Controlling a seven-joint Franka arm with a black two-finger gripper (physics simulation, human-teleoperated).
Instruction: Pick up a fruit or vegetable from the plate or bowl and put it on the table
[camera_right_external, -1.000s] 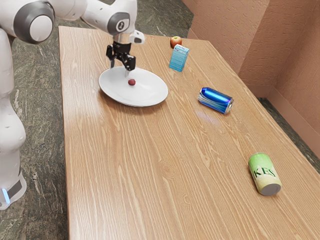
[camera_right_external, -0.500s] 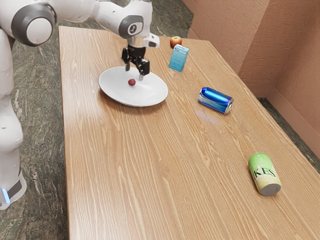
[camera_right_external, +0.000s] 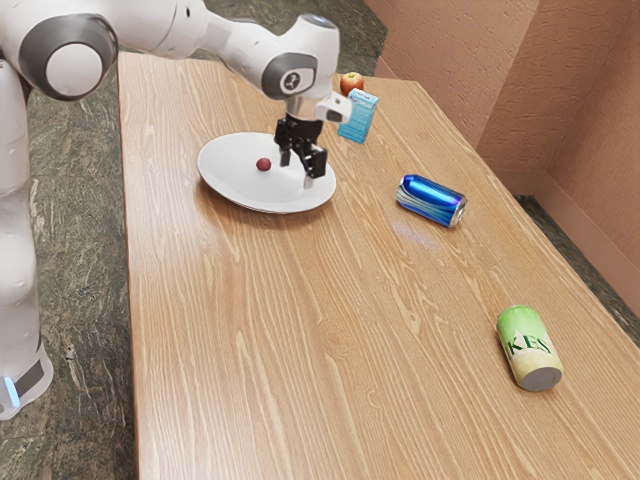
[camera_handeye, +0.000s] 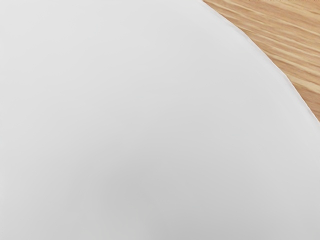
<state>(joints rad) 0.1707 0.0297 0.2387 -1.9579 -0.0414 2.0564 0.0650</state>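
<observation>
The black gripper (camera_right_external: 300, 172) hangs over the right part of the white plate (camera_right_external: 235, 190) in the exterior view, its two fingers apart with nothing seen between them. A small dark red fruit (camera_right_external: 263, 164) lies on the plate near its middle, to the exterior view's left of the gripper and apart from it. In the wrist view, the bare white surface of the plate (camera_handeye: 150, 110) lies under the hand, with its curved rim against the wooden table (camera_handeye: 295, 45).
Behind the hand stand a light blue carton (camera_right_external: 358, 118) and a reddish apple (camera_right_external: 351, 83). A blue can (camera_right_external: 431, 200) lies on its side to the exterior view's right of the plate. A green can (camera_right_external: 529, 348) is farther toward the near right edge.
My hand has swept toward the exterior view's right and slightly nearer the camera, passing from behind the red fruit to beyond it. The fruit and plate have stayed where they were.
</observation>
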